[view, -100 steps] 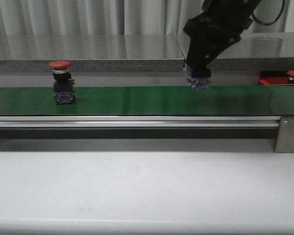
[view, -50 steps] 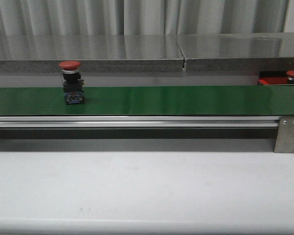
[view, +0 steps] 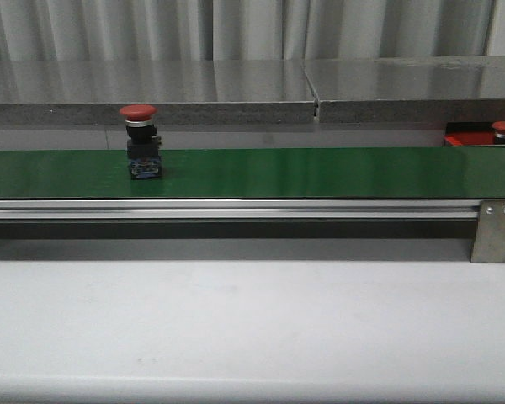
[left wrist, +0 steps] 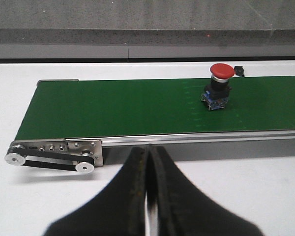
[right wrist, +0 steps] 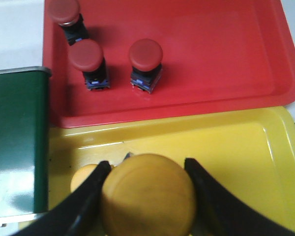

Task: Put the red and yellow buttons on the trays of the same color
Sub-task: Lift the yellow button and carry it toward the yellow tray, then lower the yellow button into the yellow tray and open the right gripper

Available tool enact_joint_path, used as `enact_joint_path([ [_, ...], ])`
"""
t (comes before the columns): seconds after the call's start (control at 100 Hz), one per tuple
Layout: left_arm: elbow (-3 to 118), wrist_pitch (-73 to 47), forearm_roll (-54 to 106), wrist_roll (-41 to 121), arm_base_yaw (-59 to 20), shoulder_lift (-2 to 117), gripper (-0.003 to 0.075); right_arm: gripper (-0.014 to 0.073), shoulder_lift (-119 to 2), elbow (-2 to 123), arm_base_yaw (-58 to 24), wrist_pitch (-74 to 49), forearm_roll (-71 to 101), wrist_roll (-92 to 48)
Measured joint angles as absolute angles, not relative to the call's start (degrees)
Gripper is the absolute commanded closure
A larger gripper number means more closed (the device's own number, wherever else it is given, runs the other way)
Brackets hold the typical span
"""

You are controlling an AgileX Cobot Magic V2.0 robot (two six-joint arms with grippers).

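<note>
The white table (view: 252, 320) carries a long green belt (view: 320, 172), a red-capped button (view: 140, 143) standing upright on it.

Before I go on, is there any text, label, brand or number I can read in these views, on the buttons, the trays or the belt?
None readable.
Red button on the green belt: a blue patch low on its body, too small and blurred to read.
Red buttons in the red tray: blue patches on their bases, no legible characters.
Red tray, yellow tray, green belt: plain, no markings visible.
</note>
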State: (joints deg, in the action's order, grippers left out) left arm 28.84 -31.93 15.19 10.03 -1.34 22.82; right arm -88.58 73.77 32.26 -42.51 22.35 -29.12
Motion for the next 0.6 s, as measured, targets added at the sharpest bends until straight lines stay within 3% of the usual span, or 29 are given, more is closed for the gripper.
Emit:
enact_joint_path([
  [0.6,28.84,-31.93,15.19,10.03,-1.34,22.82,0.0741,0.0494,-104.52,73.78,32.38,-36.5,22.88,-29.11],
])
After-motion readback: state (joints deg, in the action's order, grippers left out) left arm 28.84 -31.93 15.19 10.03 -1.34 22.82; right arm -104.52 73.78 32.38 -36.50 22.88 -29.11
